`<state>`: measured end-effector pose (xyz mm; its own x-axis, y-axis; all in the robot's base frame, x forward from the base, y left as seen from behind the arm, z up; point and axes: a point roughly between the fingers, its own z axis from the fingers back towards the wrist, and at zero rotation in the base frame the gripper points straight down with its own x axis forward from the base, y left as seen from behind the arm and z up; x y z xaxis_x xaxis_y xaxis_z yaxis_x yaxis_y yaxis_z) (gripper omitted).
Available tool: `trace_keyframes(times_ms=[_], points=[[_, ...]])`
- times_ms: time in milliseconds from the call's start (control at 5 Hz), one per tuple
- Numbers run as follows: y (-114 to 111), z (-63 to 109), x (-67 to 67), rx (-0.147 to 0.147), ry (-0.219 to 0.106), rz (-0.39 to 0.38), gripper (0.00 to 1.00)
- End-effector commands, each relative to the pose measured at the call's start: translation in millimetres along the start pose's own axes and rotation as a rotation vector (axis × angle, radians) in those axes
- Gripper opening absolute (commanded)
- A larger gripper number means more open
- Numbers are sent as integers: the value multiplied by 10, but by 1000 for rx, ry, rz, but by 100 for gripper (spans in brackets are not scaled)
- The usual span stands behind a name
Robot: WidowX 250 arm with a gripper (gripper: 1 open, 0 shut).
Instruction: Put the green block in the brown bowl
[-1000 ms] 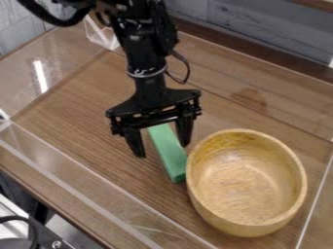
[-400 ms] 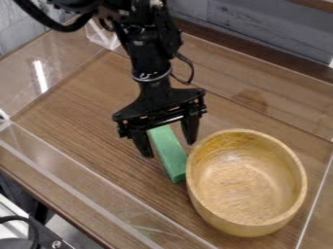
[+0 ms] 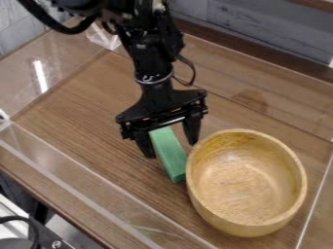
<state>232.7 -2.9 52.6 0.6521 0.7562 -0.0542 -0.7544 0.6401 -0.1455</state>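
Since the earlier frame almost nothing had moved — the claw sat a shade further right over the block, and block and bowl lay as before. On the wooden table the brown bowl stood empty at lower right. Touching or just beside its left rim lay the green block, its long axis running from under the claw down toward the near edge. The claw pointed straight down with its fingers apart, straddling the block's far end — across the narrow width, so closing there looked right.
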Motion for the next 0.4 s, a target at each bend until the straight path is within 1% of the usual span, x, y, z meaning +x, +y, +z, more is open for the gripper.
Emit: trace_keyframes(times_ms=[0,200], points=[[-63,35,14,-19,-18,-6,100],[-69,14,16,-20,-20,-1,100]])
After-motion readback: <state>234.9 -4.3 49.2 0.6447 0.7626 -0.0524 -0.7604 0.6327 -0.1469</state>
